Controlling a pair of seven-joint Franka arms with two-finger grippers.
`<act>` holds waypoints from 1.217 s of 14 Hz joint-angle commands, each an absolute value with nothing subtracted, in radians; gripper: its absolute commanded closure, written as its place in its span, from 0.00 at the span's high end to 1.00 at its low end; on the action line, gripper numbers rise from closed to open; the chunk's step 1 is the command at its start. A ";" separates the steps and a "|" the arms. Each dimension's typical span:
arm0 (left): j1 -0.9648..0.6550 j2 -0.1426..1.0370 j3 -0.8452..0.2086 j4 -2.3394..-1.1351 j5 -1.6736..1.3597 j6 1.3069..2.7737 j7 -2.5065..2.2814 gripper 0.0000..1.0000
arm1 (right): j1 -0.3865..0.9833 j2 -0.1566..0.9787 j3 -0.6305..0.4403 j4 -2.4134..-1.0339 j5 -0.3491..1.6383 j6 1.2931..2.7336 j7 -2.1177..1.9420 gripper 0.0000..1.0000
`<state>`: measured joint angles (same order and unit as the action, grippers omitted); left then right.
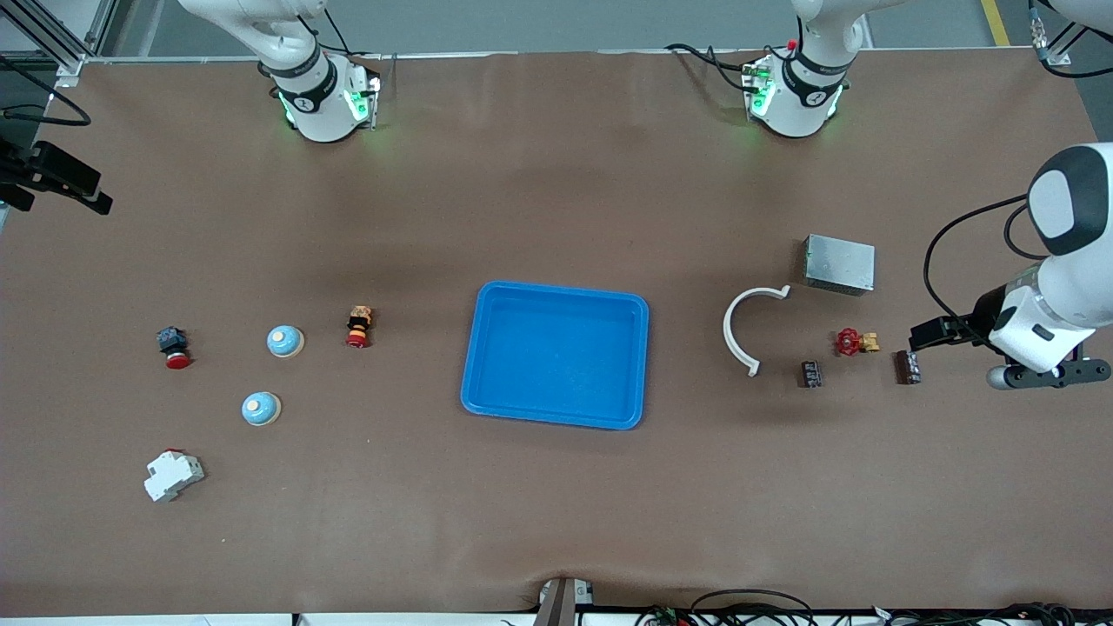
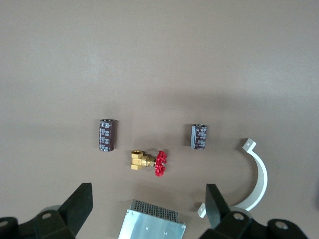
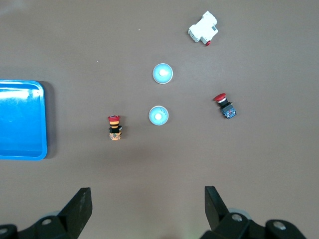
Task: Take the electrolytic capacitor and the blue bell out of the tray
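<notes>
- Blue tray (image 1: 556,409): mid-table, empty.
- Left gripper (image 2: 147,211): raised over the capacitors, fingers spread wide, holding nothing.
- Right gripper (image 3: 145,209): raised over the bells' end, fingers wide apart, holding nothing.
- Two bells (image 1: 285,341) (image 1: 261,409): blue domes, toward the right arm's end.
- Two capacitors (image 1: 811,374) (image 1: 909,367): dark cylinders flanking a red-handled valve (image 1: 856,342); label print unreadable.
</notes>
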<state>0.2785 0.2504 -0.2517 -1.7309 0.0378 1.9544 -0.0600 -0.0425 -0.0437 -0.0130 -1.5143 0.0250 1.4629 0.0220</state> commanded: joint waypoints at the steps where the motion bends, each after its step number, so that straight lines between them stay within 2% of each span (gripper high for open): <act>1: 0.279 0.216 -0.253 -1.671 -0.001 1.844 -0.055 1.00 | -0.040 -0.035 -0.015 -1.496 0.035 1.457 0.037 1.00; 3: 0.273 0.221 -0.252 -1.583 -0.002 1.735 -0.057 1.00 | -0.040 -0.035 -0.015 -1.496 0.035 1.457 0.037 1.00; 10: 0.267 0.212 -0.276 -1.445 0.000 1.556 -0.086 1.00 | -0.040 -0.035 -0.015 -1.496 0.035 1.459 0.037 1.00; 17: 0.267 0.179 -0.276 -1.440 0.006 1.529 -0.097 1.00 | -0.043 -0.035 -0.015 -1.499 0.035 1.460 0.037 1.00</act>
<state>0.2669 0.2062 -0.2754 -1.4409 0.0152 1.5488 -0.0839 -0.0425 -0.0436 -0.0133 -1.5143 0.0250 1.4645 0.0229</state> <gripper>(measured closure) 0.000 0.000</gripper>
